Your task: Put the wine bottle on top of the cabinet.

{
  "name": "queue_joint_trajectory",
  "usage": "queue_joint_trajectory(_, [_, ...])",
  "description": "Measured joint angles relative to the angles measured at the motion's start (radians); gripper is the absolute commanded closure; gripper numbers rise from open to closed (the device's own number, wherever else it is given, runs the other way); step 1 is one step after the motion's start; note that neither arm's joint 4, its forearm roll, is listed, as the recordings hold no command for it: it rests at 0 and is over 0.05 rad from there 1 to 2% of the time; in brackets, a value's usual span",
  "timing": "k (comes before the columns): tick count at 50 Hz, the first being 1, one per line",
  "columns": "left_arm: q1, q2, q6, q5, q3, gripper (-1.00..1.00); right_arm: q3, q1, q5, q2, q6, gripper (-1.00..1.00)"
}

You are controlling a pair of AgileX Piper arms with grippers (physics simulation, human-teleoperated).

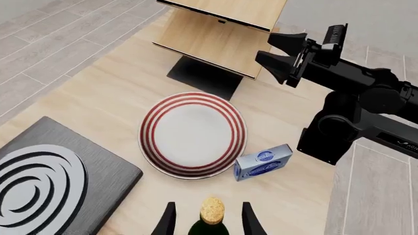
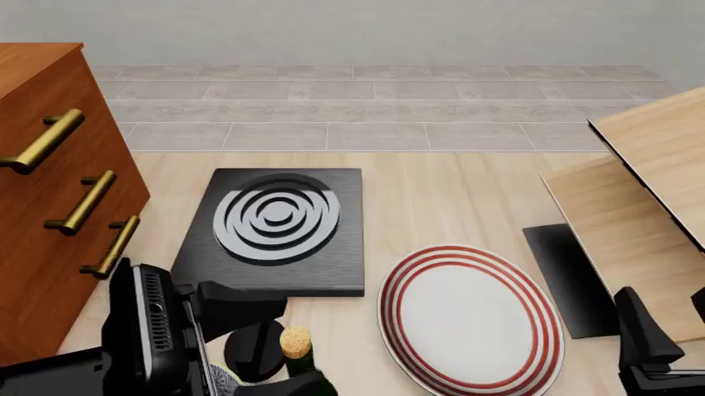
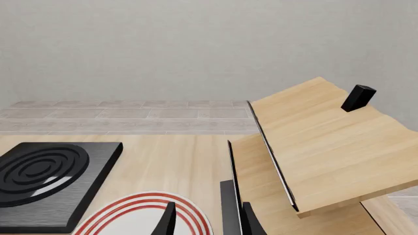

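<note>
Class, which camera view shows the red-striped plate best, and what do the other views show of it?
The left wrist view: the whole plate shows, unobstructed. The front view shows nearly all of it, cut slightly at the frame's lower edge. The right wrist view catches only part of its striped rim.

From my seat the cabinet [image 2: 49,206] stands far left, the hob [image 2: 276,231] just right of it, the plate [image 2: 471,318] nearer me, and the shelf boards [image 2: 639,206] far right.

bare tabletop [image 2: 441,190] behind plate [image 2: 471,322], burner slab [image 2: 276,231] beside cabinet [image 2: 44,206], gap apparently narrow
</note>
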Motion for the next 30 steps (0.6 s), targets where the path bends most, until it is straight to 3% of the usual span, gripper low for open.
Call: queue_joint_trajectory(30, [-0.017,0.065,-0.007,-0.066,0.033,-1.00,0.000,0.000,0.001,0.000,0.000,-1.00])
